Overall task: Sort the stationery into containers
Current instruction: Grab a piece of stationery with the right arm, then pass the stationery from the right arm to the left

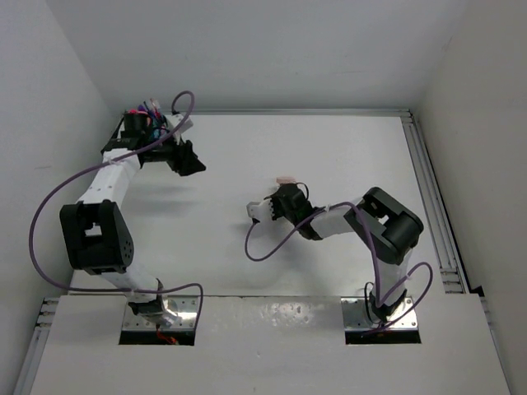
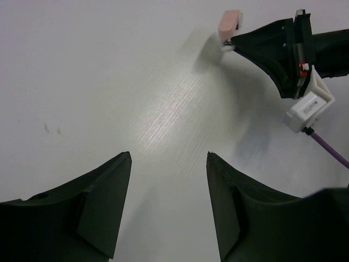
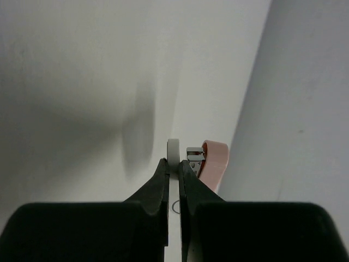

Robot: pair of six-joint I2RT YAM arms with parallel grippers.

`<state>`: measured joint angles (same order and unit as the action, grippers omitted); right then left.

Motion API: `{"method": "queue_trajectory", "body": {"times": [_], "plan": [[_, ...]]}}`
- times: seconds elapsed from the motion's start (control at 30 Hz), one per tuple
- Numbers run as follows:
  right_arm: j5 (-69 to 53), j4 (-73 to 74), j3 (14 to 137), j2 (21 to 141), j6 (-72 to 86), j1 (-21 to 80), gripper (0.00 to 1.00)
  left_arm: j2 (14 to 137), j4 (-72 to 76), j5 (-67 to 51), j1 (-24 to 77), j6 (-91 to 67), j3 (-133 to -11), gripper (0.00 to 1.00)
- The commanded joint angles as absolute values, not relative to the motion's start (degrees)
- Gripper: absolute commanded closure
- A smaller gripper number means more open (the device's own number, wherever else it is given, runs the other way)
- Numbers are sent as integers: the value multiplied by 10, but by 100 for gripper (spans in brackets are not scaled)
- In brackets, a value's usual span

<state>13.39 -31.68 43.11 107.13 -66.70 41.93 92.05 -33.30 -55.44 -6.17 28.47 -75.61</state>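
My right gripper [image 1: 286, 188] hovers over the middle of the table, shut on a small pink-and-white stationery item [image 1: 286, 178]. In the right wrist view the jaws [image 3: 174, 162] pinch its thin white edge [image 3: 174, 149]. Its pink part [image 3: 214, 161] and a metal piece sit just right of the fingers. The left wrist view shows the same item [image 2: 229, 24] at the tip of the right gripper [image 2: 234, 41]. My left gripper [image 1: 188, 160] is at the far left, open, with only bare table between its fingers [image 2: 169, 155]. Behind its wrist stand several pens and highlighters [image 1: 146, 109]. Their container is mostly hidden by the arm.
White walls close in the table on the left, back and right. A metal rail [image 1: 432, 197] runs along the right edge. Purple cables [image 1: 49, 202] loop off both arms.
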Motion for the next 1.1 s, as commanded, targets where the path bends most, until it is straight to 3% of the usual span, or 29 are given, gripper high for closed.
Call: {"method": "queue_trajectory", "body": {"times": [0.0, 0.2, 0.6, 1.07], "plan": [[109, -531, 398, 1092, -754, 439, 100, 924, -321, -520, -10, 286, -774, 37], [99, -624, 368, 1132, -794, 461, 100, 942, -267, -399, 77, 185, -772, 39], [99, -683, 355, 1176, -812, 468, 100, 1060, -272, -295, 213, 91, -891, 40], [105, -669, 361, 1174, -805, 471, 100, 1158, -349, -293, 266, 101, -990, 40]]}}
